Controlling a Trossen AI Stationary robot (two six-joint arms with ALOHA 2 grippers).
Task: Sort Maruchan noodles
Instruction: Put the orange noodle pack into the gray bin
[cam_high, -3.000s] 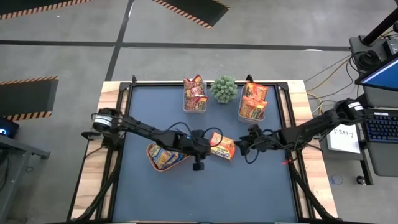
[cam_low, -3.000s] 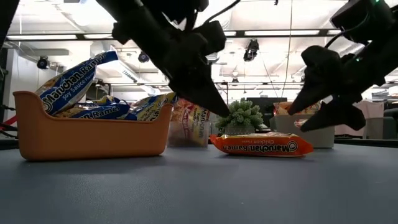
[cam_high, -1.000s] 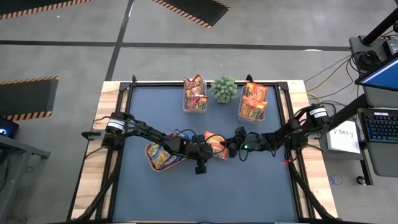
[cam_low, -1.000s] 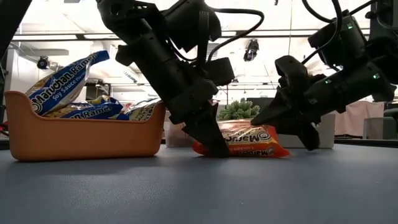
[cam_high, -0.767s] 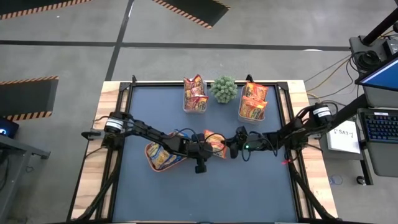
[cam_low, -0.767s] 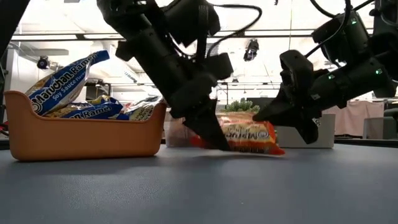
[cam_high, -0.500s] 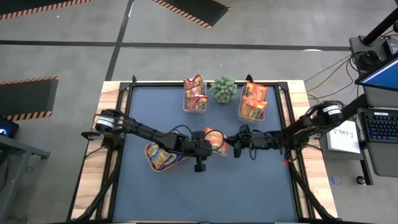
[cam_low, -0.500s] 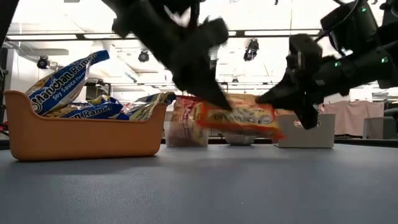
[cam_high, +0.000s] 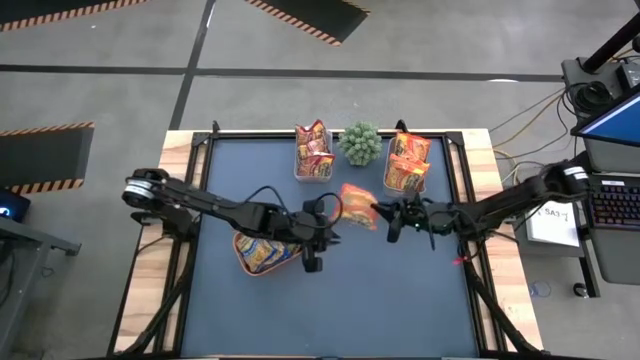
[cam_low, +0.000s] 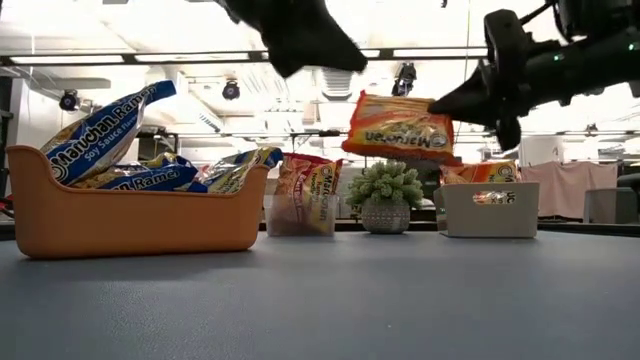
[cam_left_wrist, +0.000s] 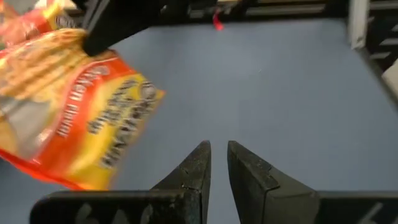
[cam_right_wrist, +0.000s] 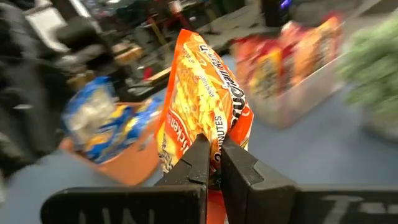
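Right gripper (cam_low: 470, 103) pinches an orange packet (cam_low: 398, 127) by its edge, lifted above the table; left gripper (cam_left_wrist: 219, 163) is nearly closed and empty. Two tubs (cam_high: 312, 166) hold sorted packets, while the tray (cam_low: 140, 220) holds several of one kind (Maruchan Ramen, "Soy Sauce Flavor").

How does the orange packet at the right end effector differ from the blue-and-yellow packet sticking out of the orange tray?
The orange packet hangs in the air, clear of the table; the blue-and-yellow packet rests in the orange tray. The orange packet is pinched in the right end effector; nothing grips the blue-and-yellow packet. The orange packet is orange-red; the other is blue with yellow. Both are flat Maruchan ramen packets.
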